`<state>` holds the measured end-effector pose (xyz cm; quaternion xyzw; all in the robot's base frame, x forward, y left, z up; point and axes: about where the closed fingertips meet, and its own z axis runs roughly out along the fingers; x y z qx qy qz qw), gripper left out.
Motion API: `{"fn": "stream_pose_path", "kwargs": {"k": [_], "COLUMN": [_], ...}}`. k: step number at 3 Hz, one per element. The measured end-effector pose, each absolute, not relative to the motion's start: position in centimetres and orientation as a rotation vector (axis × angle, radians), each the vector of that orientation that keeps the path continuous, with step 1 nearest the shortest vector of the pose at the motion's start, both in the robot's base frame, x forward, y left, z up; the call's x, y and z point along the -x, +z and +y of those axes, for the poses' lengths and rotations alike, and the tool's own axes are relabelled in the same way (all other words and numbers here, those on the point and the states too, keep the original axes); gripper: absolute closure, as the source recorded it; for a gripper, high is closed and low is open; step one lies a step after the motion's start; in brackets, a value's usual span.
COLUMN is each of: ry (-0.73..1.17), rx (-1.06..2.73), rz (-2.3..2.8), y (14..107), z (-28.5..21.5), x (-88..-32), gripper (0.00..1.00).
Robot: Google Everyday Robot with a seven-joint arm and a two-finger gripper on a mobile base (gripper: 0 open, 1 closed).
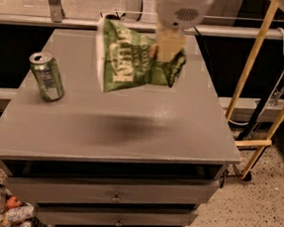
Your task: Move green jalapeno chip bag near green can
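The green jalapeno chip bag (132, 60) hangs in the air above the middle of the grey table top (116, 128), its white block lettering turned sideways. My gripper (168, 50) comes down from the top of the camera view and is shut on the bag's right end, holding it clear of the surface. The bag's shadow lies on the table below it. The green can (47, 76) stands upright near the table's left edge, to the left of the bag and a little below it in the view.
The table is a grey drawer cabinet with drawers (115, 197) at the front. A yellow wooden frame (257, 76) stands to its right. A wire basket (4, 208) with items sits on the floor at lower left. A rail runs behind the table.
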<state>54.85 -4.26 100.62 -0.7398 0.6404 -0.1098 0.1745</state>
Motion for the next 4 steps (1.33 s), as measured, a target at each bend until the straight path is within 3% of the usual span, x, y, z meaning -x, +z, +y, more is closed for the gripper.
{"fn": "stream_pose_path", "kwargs": {"k": [2,4], "ry": [-0.415,-0.421], "rx": [2.432,2.613], "rz": [1.541,1.438], "y": [96.5,91.4], "z": [7.0,11.0], "x": [-57.2,-59.1], "gripper": [1.00,1.00]}}
